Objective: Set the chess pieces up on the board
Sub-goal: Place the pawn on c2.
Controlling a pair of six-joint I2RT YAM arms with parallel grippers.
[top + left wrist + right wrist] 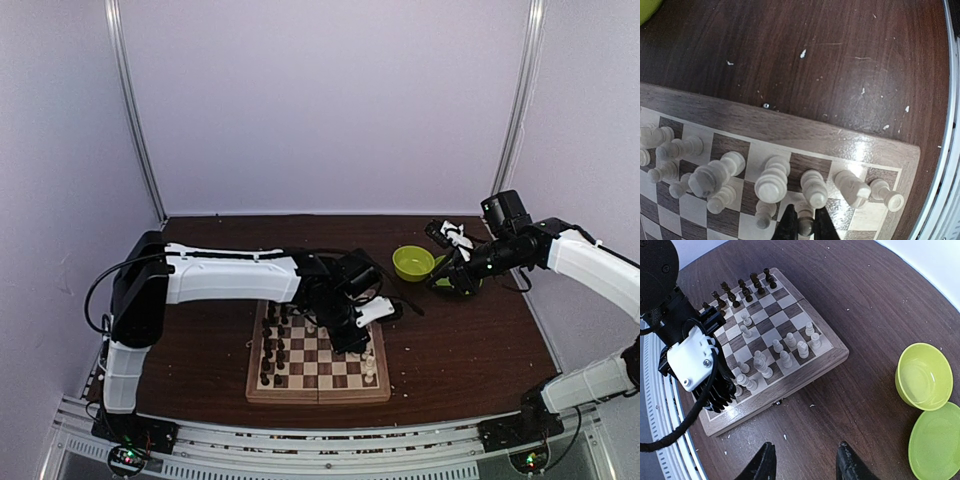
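Note:
The board [318, 392] lies near the table's front edge, with dark chess pieces [272, 350] on its left side and cream ones [370, 365] on its right. My left gripper [352, 343] reaches down over the cream side. In the left wrist view it [805, 228] is shut on a cream pawn [806, 226] standing on the board [790, 127], just in front of the cream back row [771, 181]. My right gripper [806, 466] hangs open and empty over bare table to the right of the board [805, 372], well above it.
A green bowl [413, 262] and a green plate [462, 283] sit on the table behind and to the right of the board, below the right gripper [445, 275]. Both show in the right wrist view, the bowl [923, 376] and the plate [937, 442]. White crumbs dot the dark table.

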